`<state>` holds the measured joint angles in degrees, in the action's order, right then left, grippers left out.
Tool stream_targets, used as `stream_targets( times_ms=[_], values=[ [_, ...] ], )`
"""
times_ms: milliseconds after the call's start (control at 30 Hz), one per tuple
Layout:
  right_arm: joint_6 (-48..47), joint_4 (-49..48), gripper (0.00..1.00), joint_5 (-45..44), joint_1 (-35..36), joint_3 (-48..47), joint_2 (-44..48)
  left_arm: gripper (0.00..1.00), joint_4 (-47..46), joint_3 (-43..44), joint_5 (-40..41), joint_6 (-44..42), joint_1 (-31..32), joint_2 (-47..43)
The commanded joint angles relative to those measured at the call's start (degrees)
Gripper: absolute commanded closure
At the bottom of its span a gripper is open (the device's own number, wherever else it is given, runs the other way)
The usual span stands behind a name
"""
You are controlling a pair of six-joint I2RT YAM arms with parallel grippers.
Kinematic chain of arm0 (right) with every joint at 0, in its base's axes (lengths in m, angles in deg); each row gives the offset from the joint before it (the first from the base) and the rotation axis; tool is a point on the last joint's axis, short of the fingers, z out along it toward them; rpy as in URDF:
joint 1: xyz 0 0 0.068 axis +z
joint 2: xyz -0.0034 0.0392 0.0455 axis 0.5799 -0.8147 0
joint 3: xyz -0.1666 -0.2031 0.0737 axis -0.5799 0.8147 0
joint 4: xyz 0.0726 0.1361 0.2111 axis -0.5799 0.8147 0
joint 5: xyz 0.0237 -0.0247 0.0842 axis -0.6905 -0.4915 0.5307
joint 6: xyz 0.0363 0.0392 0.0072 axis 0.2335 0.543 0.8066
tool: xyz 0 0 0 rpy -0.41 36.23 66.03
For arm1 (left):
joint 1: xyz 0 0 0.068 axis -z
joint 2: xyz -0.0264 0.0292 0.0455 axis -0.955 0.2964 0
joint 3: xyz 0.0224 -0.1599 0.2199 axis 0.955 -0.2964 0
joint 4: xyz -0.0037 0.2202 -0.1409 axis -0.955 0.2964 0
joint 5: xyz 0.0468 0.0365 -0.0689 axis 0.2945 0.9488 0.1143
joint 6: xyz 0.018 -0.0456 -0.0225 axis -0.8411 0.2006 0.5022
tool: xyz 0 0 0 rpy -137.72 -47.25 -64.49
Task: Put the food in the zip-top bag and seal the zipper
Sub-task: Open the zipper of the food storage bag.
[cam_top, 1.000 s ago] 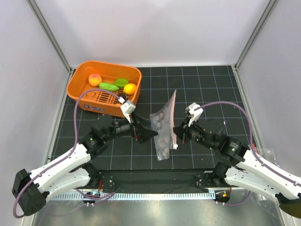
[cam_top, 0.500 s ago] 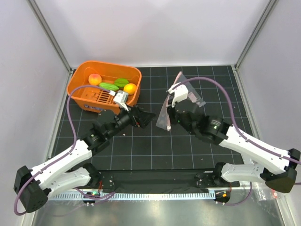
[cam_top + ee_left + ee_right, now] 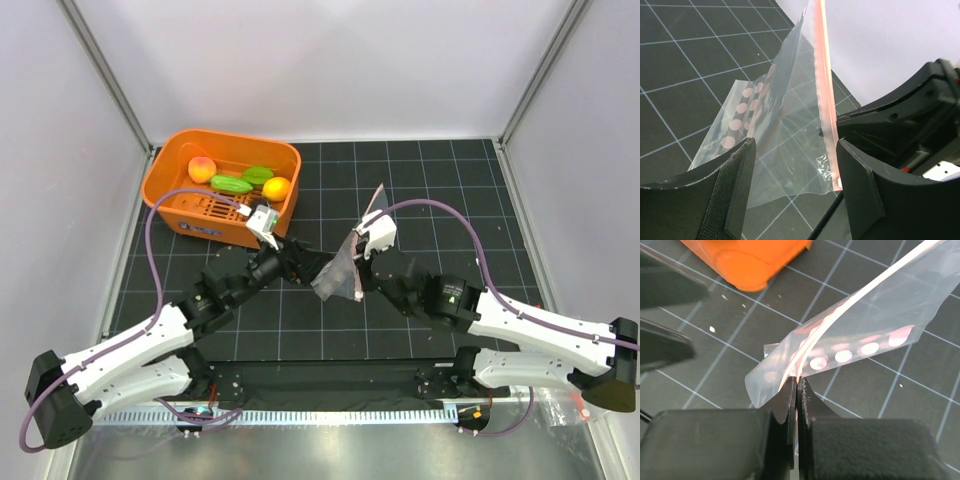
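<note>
Zip-top bag (image 3: 340, 272) is held up on edge btwn the two tools; can't tell if its lower corner rests on the bench (image 3: 450, 180). The right tool (image 3: 796, 392) has it: jaws pressed tight together on the film right at the zipper (image 3: 840, 315), near one end of the strip. From that pinch the zipper's long axis runs ahead and off to that tool's right, w/ the spotted film sagging below it. The left tool (image 3: 794, 150) is spread wide and holds nothing. From it the bag is dead ahead, strip running across in front of it and upward just inside its right finger, film spreading toward its left finger. Can't tell if the film is already btwn the pads or only just in front. All the food (image 3: 232, 184) sits in the orange basket (image 3: 190, 228), beyond and left of the left tool and well apart from the right tool, so the L arm is nearer. Judgement: next move prob. has the left tool close on the lip beside the strip, which lies across its reach, not lengthwise.
</note>
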<state>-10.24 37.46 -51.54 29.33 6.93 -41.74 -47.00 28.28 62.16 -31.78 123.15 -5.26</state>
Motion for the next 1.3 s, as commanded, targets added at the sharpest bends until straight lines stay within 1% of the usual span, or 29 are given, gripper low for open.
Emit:
stream_targets(
  times_ms=[0,133,333,533,700,767,800,867,900,967,1000,1067,1267],
  values=[
    [0.5,-7.1,0.99,-0.3,0.9,0.2,1.6,0.31,-4.1,-0.9,3.2,-1.8,1.7,0.0],
    [-0.3,-9.5,0.99,1.1,1.3,1.4,2.4,0.31,-5.3,-0.6,4.5,-3.5,4.9,2.4],
    [-0.5,-10.3,0.99,2.9,1.5,1.8,2.8,0.31,-6.2,0.7,6.9,-6.7,9.1,5.2],
    [-0.4,-10.4,0.99,4.1,1.7,1.5,1.9,0.31,-6.7,1.1,8.7,-8.3,10.8,6.3],
    [-0.4,-10.6,0.99,5.0,2.2,1.4,1.1,0.31,-6.6,1.5,12.5,-9.8,12.2,7.5],
    [-0.4,-10.8,0.99,5.3,2.5,1.3,0.7,0.38,-6.4,1.7,13.6,-10.0,12.3,7.8],
    [-0.4,-10.8,0.99,5.3,2.6,1.1,0.6,0.49,-6.1,2.0,14.5,-10.0,12.3,8.2],
    [-0.4,-10.6,0.99,4.9,2.7,1.0,0.3,0.60,-5.0,2.4,15.5,-10.1,12.3,8.5],
    [-0.2,-10.4,0.99,4.8,2.9,0.8,0.1,0.70,-4.6,2.8,15.9,-10.3,12.3,8.7],
    [0.0,-10.0,0.99,3.7,2.9,0.7,-0.1,0.81,-4.2,2.7,17.5,-10.3,12.3,8.6],
    [0.3,-9.7,0.99,3.0,3.0,0.5,-0.2,0.90,-4.0,2.7,17.9,-10.0,12.3,8.5],
    [0.7,-8.6,0.99,0.8,3.0,0.2,-0.3,0.99,-3.3,2.6,19.9,-9.8,12.3,7.8],
    [4.2,-3.3,0.99,-9.9,3.0,-1.8,-2.2,1.00,-1.6,1.7,25.3,-7.7,12.3,6.2]
  ],
)
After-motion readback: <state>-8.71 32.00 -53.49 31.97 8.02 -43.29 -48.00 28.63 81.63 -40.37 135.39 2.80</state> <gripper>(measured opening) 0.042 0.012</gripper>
